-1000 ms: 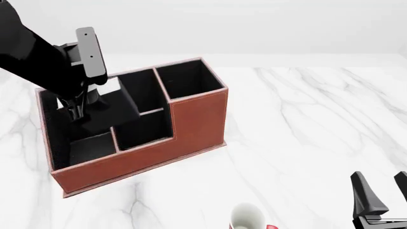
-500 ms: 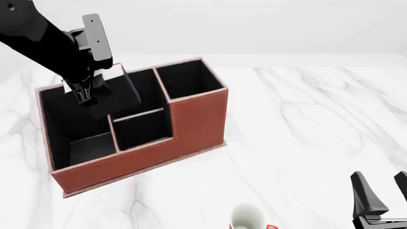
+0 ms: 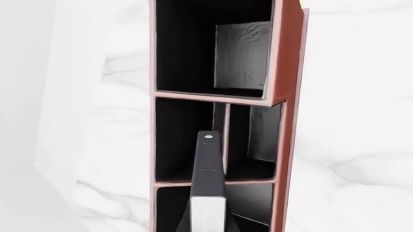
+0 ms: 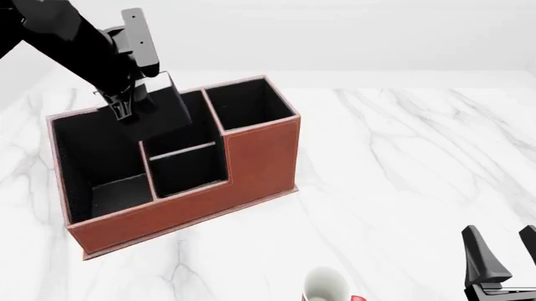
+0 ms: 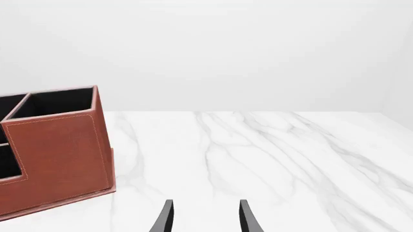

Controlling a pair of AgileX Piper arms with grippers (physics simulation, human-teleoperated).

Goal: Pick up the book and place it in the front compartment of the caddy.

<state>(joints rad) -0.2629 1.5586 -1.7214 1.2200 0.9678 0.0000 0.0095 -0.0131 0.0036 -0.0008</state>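
My left gripper point(image 4: 125, 108) is shut on the black book point(image 4: 163, 114), holding it upright with its white strip on top, above the reddish-brown caddy point(image 4: 255, 157). The book hangs over the boundary between the large long end cell point(image 4: 92, 169) and the front compartment point(image 4: 198, 113), the taller-walled middle cell. In the left wrist view the book point(image 3: 208, 179) is edge-on. Its lower end points near the low divider point(image 3: 223, 140), beside the front compartment point(image 3: 184, 140). Near the table's front right, my right gripper point(image 4: 500, 233) point(image 5: 206, 205) is open and empty.
A white-and-red mug point(image 4: 327, 285) stands at the table's near edge, left of the right gripper. The caddy's tall square end cell point(image 4: 247, 103) is on its right end, and the shorter-fronted middle cell point(image 4: 188, 169) lies nearer the camera. White marble table point(image 4: 402, 157) spreads to the right.
The left arm has carried the book back and to the right, toward the middle cells. The right arm has not moved.
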